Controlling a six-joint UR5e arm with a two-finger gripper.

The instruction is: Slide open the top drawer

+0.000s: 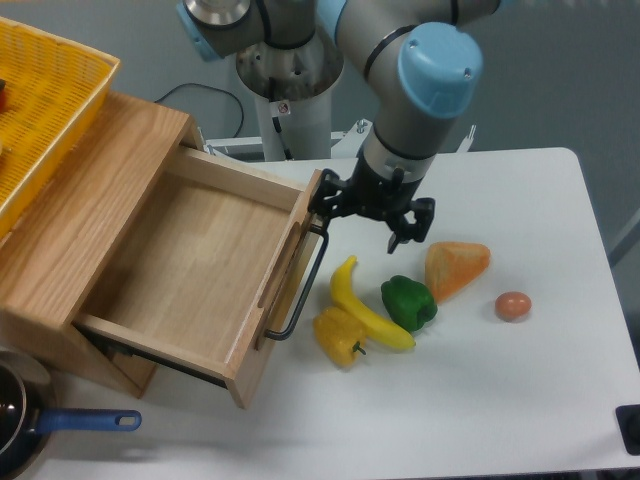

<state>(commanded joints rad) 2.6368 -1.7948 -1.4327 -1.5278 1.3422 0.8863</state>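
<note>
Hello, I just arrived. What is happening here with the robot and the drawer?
A robot arm is working on the top drawer of a wooden cabinet. The drawer is already pulled far out, and it looks empty inside. The gripper is open and hovers just past the far end of the black handle, not holding it. On the table lie a banana, a yellow pepper, a green pepper, an orange wedge-shaped piece and a small brown egg-shaped thing.
</note>
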